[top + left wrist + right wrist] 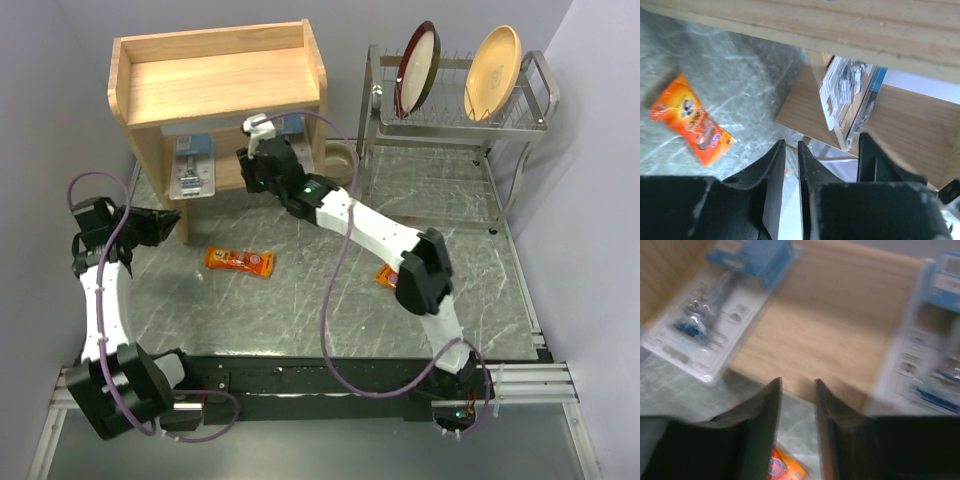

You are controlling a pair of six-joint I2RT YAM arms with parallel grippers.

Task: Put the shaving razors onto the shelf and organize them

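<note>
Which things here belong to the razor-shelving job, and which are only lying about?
For the job: wooden shelf; left clear razor pack and right clear razor pack on its lower tier; orange pack on the table; second orange pack, partly under the right arm.
Only lying about: wire dish rack; dark red plate; yellow plate.

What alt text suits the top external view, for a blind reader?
The right end effector reaches toward the lower tier of a two-tier shelf, which holds blister-packed razors. An orange pack lies on the table, and a dish rack with two plates stands right of the shelf.
</note>
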